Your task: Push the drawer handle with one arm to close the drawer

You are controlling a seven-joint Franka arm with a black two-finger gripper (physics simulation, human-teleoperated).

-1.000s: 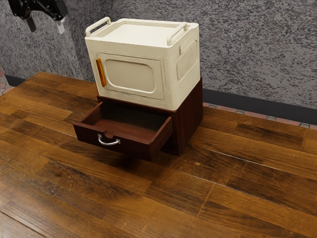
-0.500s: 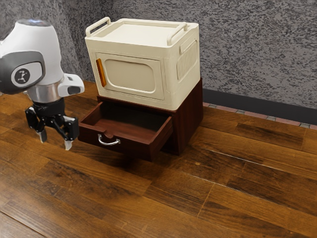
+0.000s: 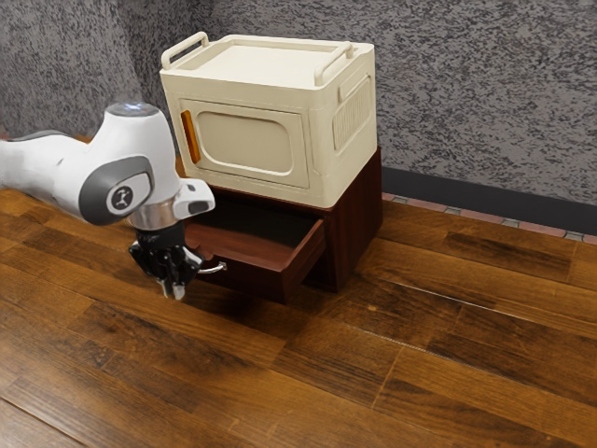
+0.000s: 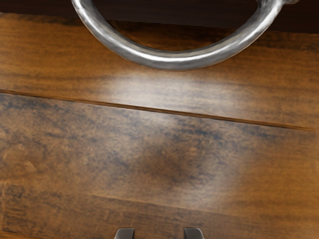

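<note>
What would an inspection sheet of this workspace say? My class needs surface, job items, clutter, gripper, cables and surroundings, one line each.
Surface: wood-plank table, patchy brown, with glossy reflections.
Job's things: drawer pulled out of its dark red-brown unit; curved silver handle on its front.
Clutter: cream cabinet standing on the unit, its door shut.
Gripper: black gripper pointing down in front of the drawer, near the handle; jaws apart, nothing between them.
Cables: nothing seen.
Surroundings: mottled grey walls, with dark skirting below.

white arm [image 3: 51,168] bent above a downward-pointing black gripper [image 3: 173,291], fingertips slightly apart
</note>
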